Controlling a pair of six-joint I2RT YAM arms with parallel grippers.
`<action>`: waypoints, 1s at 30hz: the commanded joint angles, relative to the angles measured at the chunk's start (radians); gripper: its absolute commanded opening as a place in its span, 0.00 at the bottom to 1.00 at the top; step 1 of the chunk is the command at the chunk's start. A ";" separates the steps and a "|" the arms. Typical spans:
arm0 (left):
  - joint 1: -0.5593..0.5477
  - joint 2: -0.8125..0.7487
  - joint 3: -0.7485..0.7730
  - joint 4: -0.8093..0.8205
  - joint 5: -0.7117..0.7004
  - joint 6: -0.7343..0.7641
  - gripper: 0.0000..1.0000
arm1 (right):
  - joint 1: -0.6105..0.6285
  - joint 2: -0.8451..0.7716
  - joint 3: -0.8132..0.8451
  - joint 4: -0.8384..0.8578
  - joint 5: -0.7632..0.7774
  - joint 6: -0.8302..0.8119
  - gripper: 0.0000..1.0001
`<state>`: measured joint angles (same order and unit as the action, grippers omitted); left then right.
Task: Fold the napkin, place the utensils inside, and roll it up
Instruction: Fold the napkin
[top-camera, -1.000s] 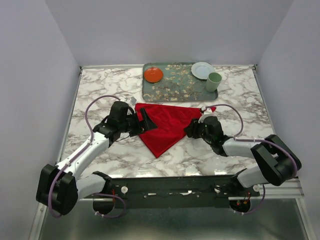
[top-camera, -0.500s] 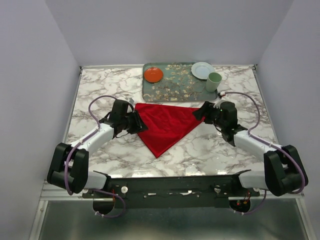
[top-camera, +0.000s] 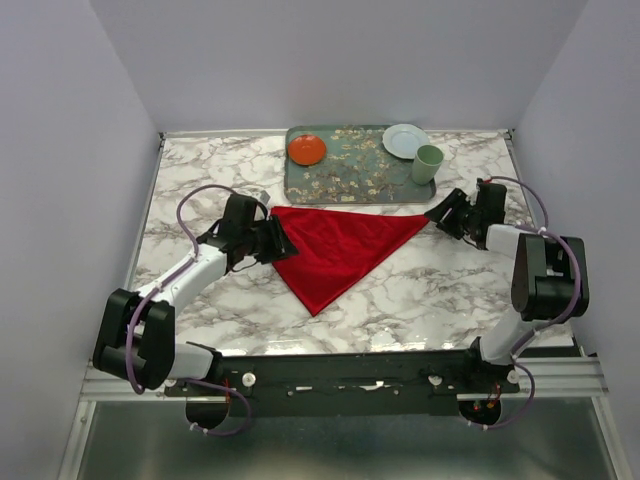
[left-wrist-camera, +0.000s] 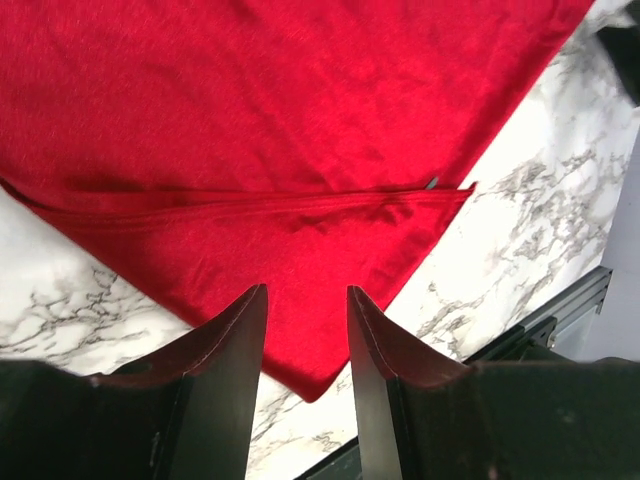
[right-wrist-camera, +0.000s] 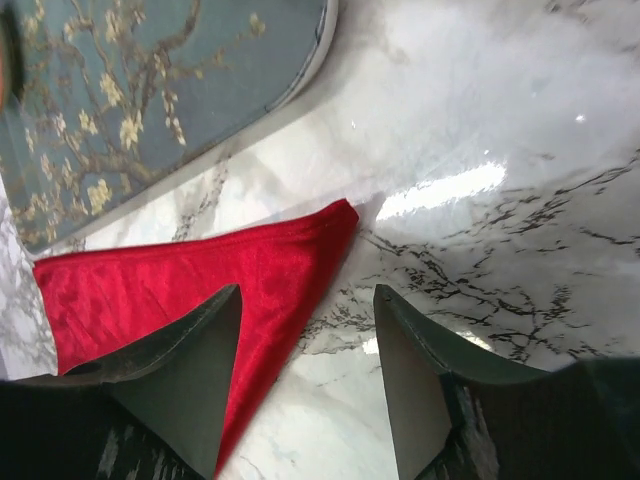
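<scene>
The red napkin (top-camera: 335, 250) lies flat on the marble as a folded triangle, its point toward the near edge. My left gripper (top-camera: 278, 240) sits at its left corner. In the left wrist view it (left-wrist-camera: 305, 290) is open just above the cloth (left-wrist-camera: 300, 120), with nothing between the fingers. My right gripper (top-camera: 437, 215) is open just past the right corner. Its wrist view shows it (right-wrist-camera: 308, 290) over bare marble beside the cloth tip (right-wrist-camera: 180, 290). Of the utensils only a thin dark sliver (left-wrist-camera: 432, 183) shows at the fold's edge.
A blue-green flowered tray (top-camera: 350, 185) stands behind the napkin, its corner also in the right wrist view (right-wrist-camera: 150, 100). On it are a small orange plate (top-camera: 307, 150), a white plate (top-camera: 404, 140) and a pale green cup (top-camera: 428, 163). Walls close in three sides.
My right arm swung out to the right, off the napkin to beyond its right corner, which now lies stretched to a flat point. My left gripper stayed at the left corner with narrower jaws.
</scene>
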<state>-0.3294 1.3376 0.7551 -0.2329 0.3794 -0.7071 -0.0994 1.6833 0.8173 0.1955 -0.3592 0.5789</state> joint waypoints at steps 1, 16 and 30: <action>0.000 -0.031 0.079 -0.049 0.019 0.038 0.47 | 0.004 0.041 0.011 -0.022 -0.072 0.030 0.64; -0.002 -0.025 0.171 -0.082 0.036 0.017 0.47 | -0.008 0.154 0.200 -0.246 -0.095 0.099 0.63; -0.002 -0.026 0.187 -0.057 0.081 0.000 0.47 | -0.006 0.194 0.327 -0.511 0.048 0.133 0.61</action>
<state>-0.3294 1.3254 0.9245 -0.3004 0.4152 -0.7006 -0.1001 1.8359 1.0718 -0.1928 -0.3916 0.6880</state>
